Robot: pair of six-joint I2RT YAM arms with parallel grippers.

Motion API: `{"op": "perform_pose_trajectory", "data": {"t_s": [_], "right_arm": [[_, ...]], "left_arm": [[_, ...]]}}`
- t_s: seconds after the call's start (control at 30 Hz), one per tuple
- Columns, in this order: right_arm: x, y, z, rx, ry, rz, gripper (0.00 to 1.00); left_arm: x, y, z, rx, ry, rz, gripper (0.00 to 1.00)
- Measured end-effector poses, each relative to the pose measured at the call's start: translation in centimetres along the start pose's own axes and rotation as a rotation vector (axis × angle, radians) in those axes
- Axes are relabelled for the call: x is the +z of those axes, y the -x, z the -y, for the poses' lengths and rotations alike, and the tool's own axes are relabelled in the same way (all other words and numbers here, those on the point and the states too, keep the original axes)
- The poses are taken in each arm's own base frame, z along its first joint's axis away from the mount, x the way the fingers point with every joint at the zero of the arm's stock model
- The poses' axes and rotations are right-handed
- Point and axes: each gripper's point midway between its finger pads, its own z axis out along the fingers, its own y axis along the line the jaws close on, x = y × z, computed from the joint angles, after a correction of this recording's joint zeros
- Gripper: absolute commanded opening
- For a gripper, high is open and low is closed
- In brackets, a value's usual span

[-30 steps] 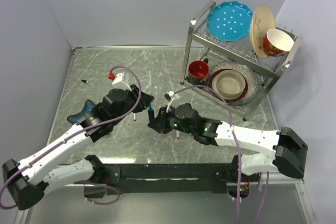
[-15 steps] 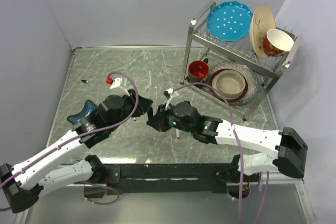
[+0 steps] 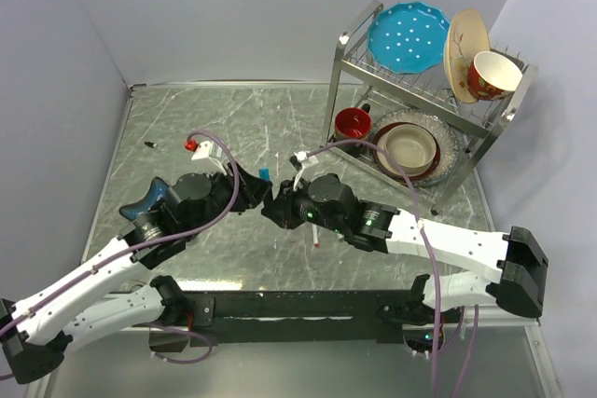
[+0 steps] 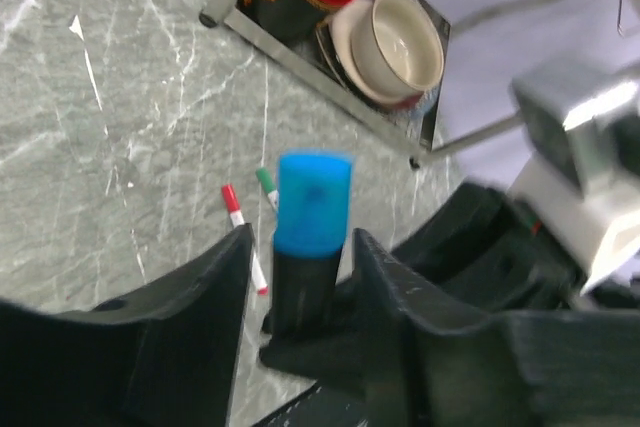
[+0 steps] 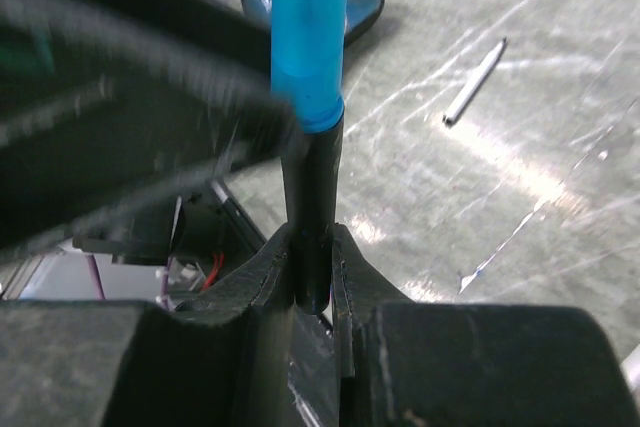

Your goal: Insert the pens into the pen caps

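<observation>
The thick black-barrelled pen [image 5: 310,197] stands upright in my right gripper [image 5: 312,247], which is shut on its lower end. The blue cap [image 5: 309,37] sits on the pen's top. My left gripper [image 4: 300,247] is open, its fingers [image 4: 215,287] on either side of the capped pen [image 4: 305,277] with a gap on each side. From above, the blue cap [image 3: 265,174] shows between the left gripper [image 3: 252,184] and the right gripper [image 3: 277,204]. A red-tipped pen [image 4: 243,237] and a green-tipped pen [image 4: 266,187] lie on the table. Another thin white pen [image 5: 475,82] lies further off.
A metal dish rack [image 3: 424,90] with plates, bowls and a red mug [image 3: 353,124] stands at the back right. A dark blue object [image 3: 145,202] lies by the left arm. A tiny black piece [image 3: 149,144] rests near the left wall.
My left gripper has opened and let go of the blue cap, which now sits on the pen. The left arm has drawn back slightly; the right gripper keeps its hold.
</observation>
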Motion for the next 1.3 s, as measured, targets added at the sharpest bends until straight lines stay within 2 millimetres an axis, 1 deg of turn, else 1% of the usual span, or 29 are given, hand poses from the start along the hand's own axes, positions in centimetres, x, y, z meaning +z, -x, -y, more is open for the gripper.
{"op": "perform_pose_trajectory", "data": {"t_s": [0.03, 0.1, 0.23, 0.3, 0.4, 0.5, 0.67, 0.73, 0.83, 1.0, 1.07, 1.27, 1.3], "right_arm": [[-0.1, 0.3, -0.1, -0.007, 0.004, 0.010, 0.00], [-0.6, 1.2, -0.5, -0.016, 0.019, 0.040, 0.00], [-2.1, 3.0, -1.8, -0.036, 0.076, 0.107, 0.00], [-3.0, 3.3, -2.2, -0.049, 0.107, 0.126, 0.00], [-4.4, 3.2, -2.7, -0.067, 0.153, 0.138, 0.00], [-5.7, 2.8, -3.2, -0.082, 0.208, 0.142, 0.00], [-7.8, 2.0, -4.4, -0.094, 0.313, 0.133, 0.00], [-8.5, 1.7, -5.0, -0.099, 0.359, 0.131, 0.00], [-9.0, 1.5, -5.6, -0.102, 0.401, 0.124, 0.00], [-9.8, 0.8, -6.5, -0.110, 0.469, 0.099, 0.00], [-10.0, 0.7, -6.9, -0.110, 0.491, 0.090, 0.00], [-10.6, 0.6, -7.8, -0.109, 0.547, 0.082, 0.00], [-10.7, 0.6, -7.9, -0.109, 0.553, 0.083, 0.00]], "left_arm": [[-0.2, -0.2, 0.1, 0.004, -0.007, -0.009, 0.60], [-0.9, -0.2, 0.3, 0.014, -0.026, -0.019, 0.66], [-2.1, 0.1, 1.3, 0.029, -0.091, -0.019, 0.70], [-2.8, 0.1, 2.0, 0.047, -0.134, -0.029, 0.72], [-3.6, -0.2, 3.1, 0.072, -0.208, -0.053, 0.76], [-4.8, -0.5, 4.9, 0.094, -0.319, -0.081, 0.79], [-6.8, 0.0, 8.0, 0.116, -0.495, -0.081, 0.79], [-7.3, 0.2, 8.9, 0.123, -0.546, -0.080, 0.79], [-7.8, 0.7, 10.1, 0.128, -0.596, -0.075, 0.77], [-7.5, 1.6, 11.4, 0.141, -0.623, -0.068, 0.75], [-7.4, 1.8, 11.7, 0.151, -0.631, -0.061, 0.72], [-6.5, 1.4, 11.9, 0.167, -0.632, -0.079, 0.60], [-6.4, 1.3, 11.9, 0.170, -0.632, -0.085, 0.51]]}}
